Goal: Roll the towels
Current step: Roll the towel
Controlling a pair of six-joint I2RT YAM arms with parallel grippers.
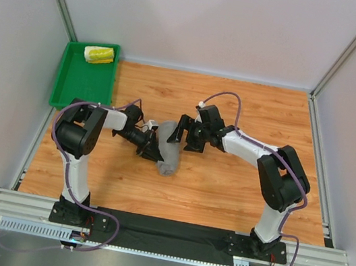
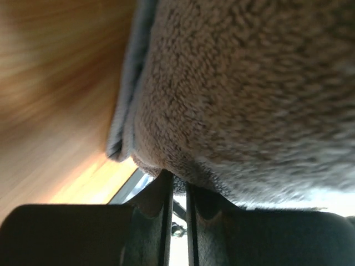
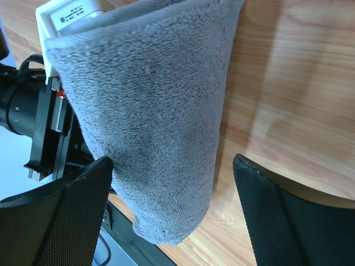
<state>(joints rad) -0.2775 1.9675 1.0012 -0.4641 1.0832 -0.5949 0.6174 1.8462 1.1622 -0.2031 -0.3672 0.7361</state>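
I see the green plastic tray (image 1: 69, 91) at the far-left corner of the brown wooden surface (image 1: 250, 111), holding the small rolled white-yellow towel (image 1: 99, 55). The large grey terry towel (image 1: 168, 157) hangs bunched mid-surface between both arms, its fold pinched in my left pincer (image 1: 154, 145), jaws nearly together. My right pincer (image 1: 184, 136) is spread wide, a finger on either side of it.

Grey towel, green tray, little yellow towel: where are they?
grey towel (image 3: 150, 127), right wrist view, middle of its fuzzy side.
green tray (image 1: 78, 87), top view, its bare floor.
little yellow towel (image 1: 99, 55), top view, middle of the bundle.
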